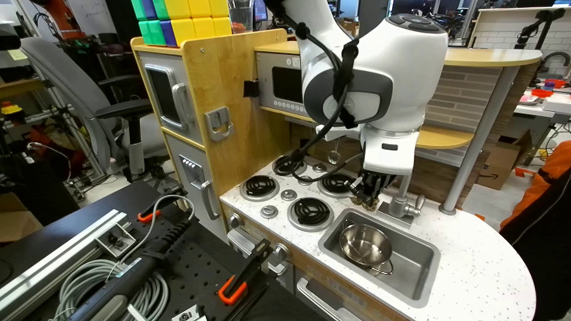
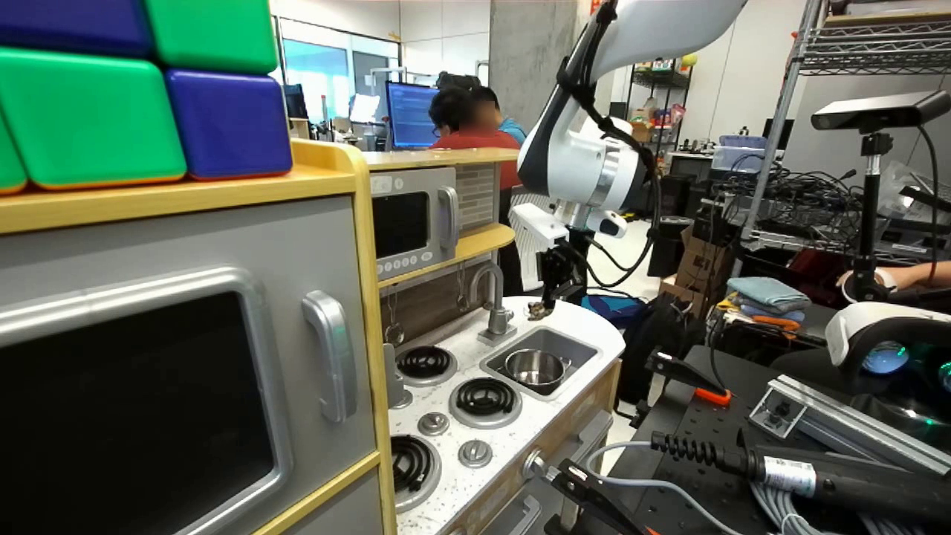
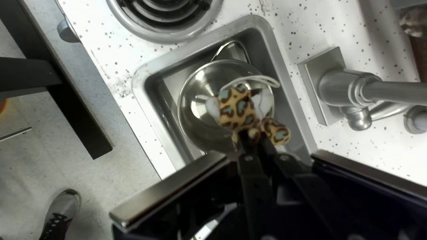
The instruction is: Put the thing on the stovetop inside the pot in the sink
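Observation:
A small leopard-spotted plush toy [image 3: 237,110] hangs from my gripper [image 3: 256,139], which is shut on it. The plush also shows small in both exterior views [image 1: 366,204] [image 2: 538,310]. My gripper [image 1: 374,191] is near the faucet side of the sink, and it also shows above the sink [image 2: 550,297]. The shiny steel pot [image 1: 363,245] stands in the silver sink [image 1: 421,254]. In the wrist view the plush overlaps the pot [image 3: 196,96], hiding part of its inside; it is above it, not resting in it. The white stovetop [image 1: 308,191] has black burners; I see no object on them.
The curved silver faucet [image 1: 399,207] stands behind the sink; it also shows in the wrist view [image 3: 348,86]. A toy microwave [image 1: 281,82] and wooden shelf [image 1: 448,136] are behind the counter. A black table [image 1: 192,249] with cables and clamps is in front.

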